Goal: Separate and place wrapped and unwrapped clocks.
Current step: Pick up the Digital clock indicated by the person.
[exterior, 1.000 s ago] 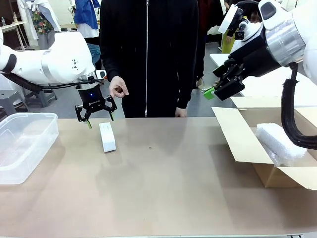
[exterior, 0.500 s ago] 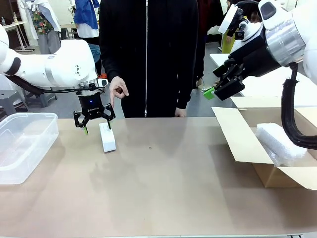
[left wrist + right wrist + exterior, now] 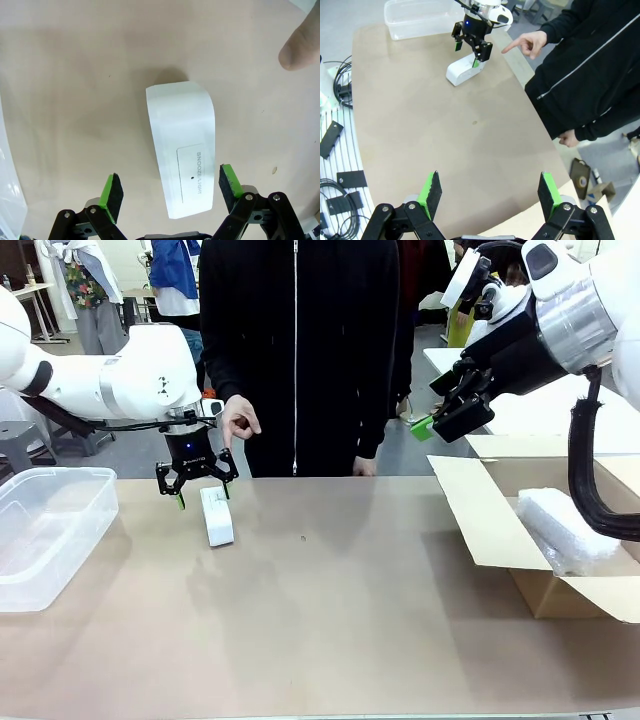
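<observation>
A smooth white unwrapped clock (image 3: 216, 517) lies on the brown table, far left of centre; the left wrist view shows its top (image 3: 182, 162), printed "SNOOZE/LIGHT". My left gripper (image 3: 200, 492) hovers open just above its far end, green pads (image 3: 112, 192) on either side of the block without touching it. One bubble-wrapped clock (image 3: 565, 528) rests inside the open cardboard box (image 3: 490, 530) at the right. My right gripper (image 3: 445, 420) hangs open high above the box, nothing between its fingers. The right wrist view looks down at the unwrapped clock (image 3: 462, 70) and my left gripper (image 3: 472, 44).
A clear plastic bin (image 3: 45, 530) stands empty at the table's left edge. A person in a black jacket stands at the far side, one hand (image 3: 238, 418) pointing a finger (image 3: 300, 47) down near the unwrapped clock. Bare tabletop (image 3: 330, 610) spans the middle.
My left gripper has moved slightly lower, coming down over the white clock's far end. The right arm has stayed still.
</observation>
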Available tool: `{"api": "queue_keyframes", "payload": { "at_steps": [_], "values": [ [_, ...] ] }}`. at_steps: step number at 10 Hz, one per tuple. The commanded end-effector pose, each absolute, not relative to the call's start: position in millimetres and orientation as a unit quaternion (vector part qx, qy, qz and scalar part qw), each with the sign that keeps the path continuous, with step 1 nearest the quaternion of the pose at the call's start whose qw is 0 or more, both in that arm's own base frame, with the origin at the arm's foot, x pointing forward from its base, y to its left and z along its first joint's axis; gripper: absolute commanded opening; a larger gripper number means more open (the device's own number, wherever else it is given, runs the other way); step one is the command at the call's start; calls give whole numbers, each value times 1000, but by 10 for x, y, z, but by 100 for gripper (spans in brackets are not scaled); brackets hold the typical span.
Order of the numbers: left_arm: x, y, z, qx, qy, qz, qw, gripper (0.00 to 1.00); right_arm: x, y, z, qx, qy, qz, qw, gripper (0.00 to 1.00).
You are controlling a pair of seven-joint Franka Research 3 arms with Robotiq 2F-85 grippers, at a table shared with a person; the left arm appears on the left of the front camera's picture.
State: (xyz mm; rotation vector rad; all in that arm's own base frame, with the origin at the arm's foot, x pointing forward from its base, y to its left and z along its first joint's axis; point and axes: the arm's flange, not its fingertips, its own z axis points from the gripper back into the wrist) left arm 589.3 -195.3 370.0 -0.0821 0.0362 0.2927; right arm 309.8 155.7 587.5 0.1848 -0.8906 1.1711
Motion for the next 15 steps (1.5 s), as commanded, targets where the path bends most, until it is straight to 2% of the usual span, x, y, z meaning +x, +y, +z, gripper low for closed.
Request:
{"api": "queue_keyframes", "payload": {
  "at_steps": [1,7,8,9,10,11,12,13,14,15],
  "values": [
    [6000,-1935,3666,-49,14,132,990,100,3133,1568,5856,93,-411,533,734,100],
    [6109,-1914,3518,-46,33,131,990,100,3133,1568,5856,93,-411,533,734,100],
    [6100,-1915,3533,-47,40,135,989,80,3133,1568,5856,93,-411,533,734,100],
    [6093,-1911,3546,-47,41,138,988,80,3133,1568,5856,93,-411,533,734,100],
    [6076,-1922,3566,-47,38,140,988,61,3133,1568,5856,93,-411,533,734,100],
    [6057,-1936,3584,-45,38,139,988,76,3133,1568,5856,93,-411,533,734,100],
    [6050,-1941,3587,-45,41,138,989,41,3133,1568,5856,93,-411,533,734,100],
    [6050,-1943,3588,-46,43,137,989,56,3133,1568,5856,93,-411,533,734,100],
    [6056,-1945,3586,-47,44,136,989,21,3133,1568,5856,93,-411,533,734,100],
    [6063,-1950,3583,-48,44,135,989,36,3133,1568,5856,93,-411,533,734,100]
  ]
}}
